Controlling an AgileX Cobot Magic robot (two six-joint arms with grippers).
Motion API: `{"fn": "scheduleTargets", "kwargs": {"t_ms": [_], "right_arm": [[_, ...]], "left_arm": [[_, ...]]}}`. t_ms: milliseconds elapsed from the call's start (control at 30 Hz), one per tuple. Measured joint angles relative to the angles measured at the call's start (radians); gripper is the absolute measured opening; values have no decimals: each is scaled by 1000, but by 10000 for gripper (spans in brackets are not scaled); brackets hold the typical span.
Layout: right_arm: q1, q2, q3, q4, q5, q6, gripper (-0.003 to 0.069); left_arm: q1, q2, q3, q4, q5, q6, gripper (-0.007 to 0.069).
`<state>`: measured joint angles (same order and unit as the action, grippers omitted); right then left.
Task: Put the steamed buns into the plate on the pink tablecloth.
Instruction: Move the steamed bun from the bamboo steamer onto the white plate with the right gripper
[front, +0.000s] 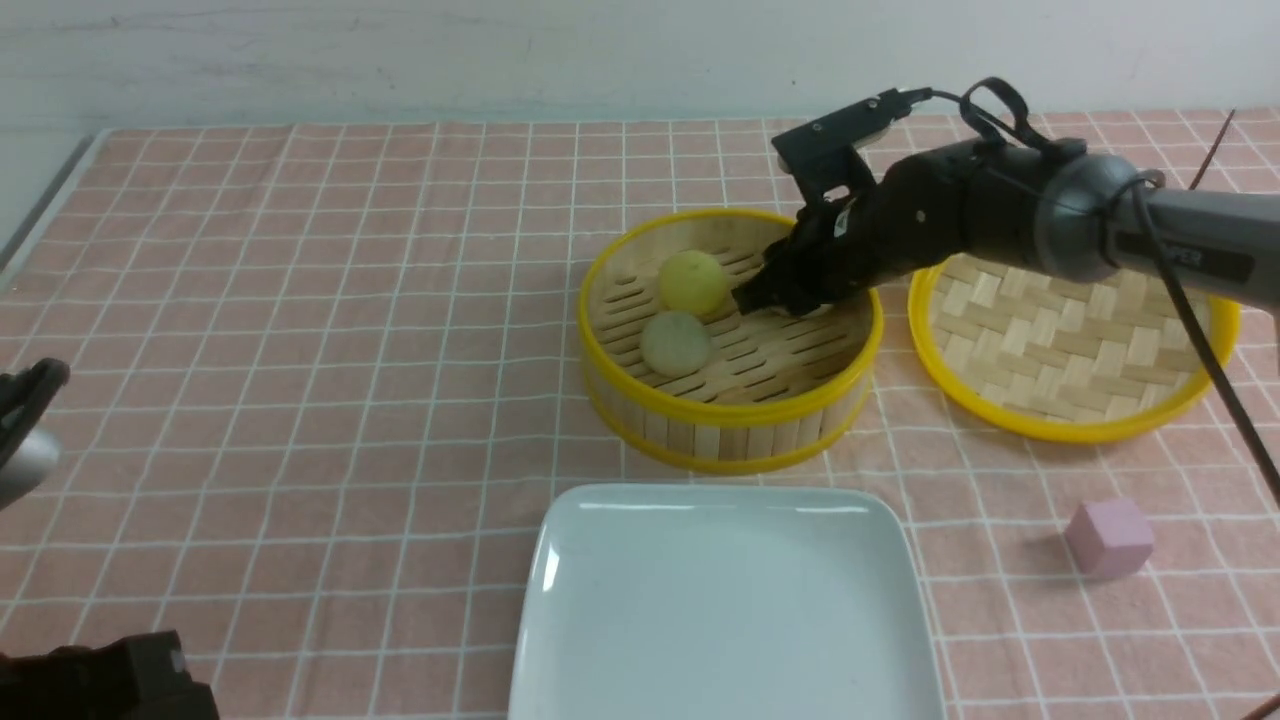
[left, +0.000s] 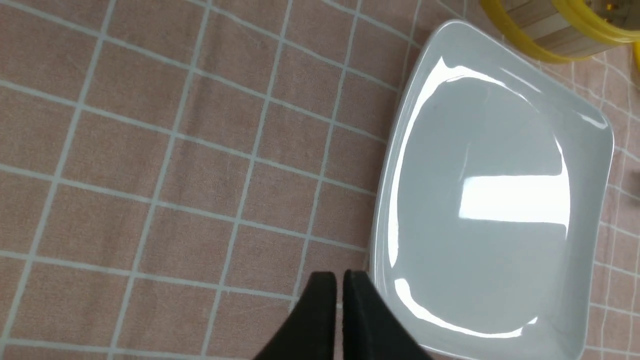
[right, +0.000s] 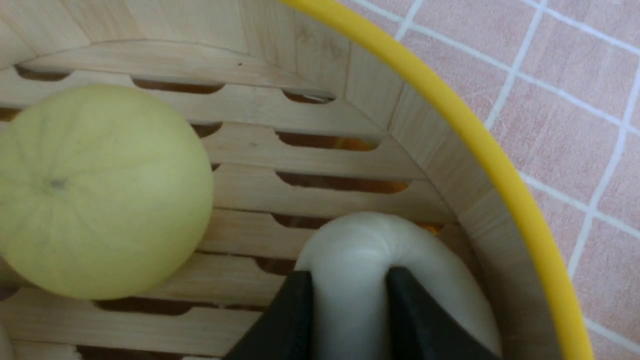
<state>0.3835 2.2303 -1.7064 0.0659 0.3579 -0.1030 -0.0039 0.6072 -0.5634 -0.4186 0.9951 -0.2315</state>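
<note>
In the yellow-rimmed bamboo steamer (front: 730, 420) lie a pale yellow steamed bun (front: 692, 282) and a pale beige one (front: 676, 343). My right gripper (right: 349, 282) reaches down inside the steamer near its far right wall and is closing on a third, white bun (right: 360, 240), which bulges between the black fingers (right: 295, 310). The yellow bun (right: 100, 190) lies just beside it. In the front view my arm hides the white bun. The white square plate (front: 725, 610) sits empty on the pink tablecloth (front: 300, 350), in front of the steamer. Off the plate's (left: 490, 165) left edge, my left gripper (left: 339, 282) hangs shut and holds nothing.
The woven steamer lid (front: 1070, 340) lies upside down to the right of the steamer. A pink cube (front: 1108, 537) rests on the cloth to the right of the plate. Part of my left arm (front: 25, 430) shows at the far left edge.
</note>
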Motion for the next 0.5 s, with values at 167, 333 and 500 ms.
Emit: {"fn": "scheduleTargets", "kwargs": {"t_ms": [167,333,500], "right_arm": [[1,13,-8,0,-6,0,112],[5,18,-10,2,-16,0,21],[5,14,-10,4,-5,0,22]], "left_arm": [[0,0,0,-2,-16,-20,51],[0,0,0,-4,-36,-22,50],[0,0,0,-12,-97,-25,43]]}}
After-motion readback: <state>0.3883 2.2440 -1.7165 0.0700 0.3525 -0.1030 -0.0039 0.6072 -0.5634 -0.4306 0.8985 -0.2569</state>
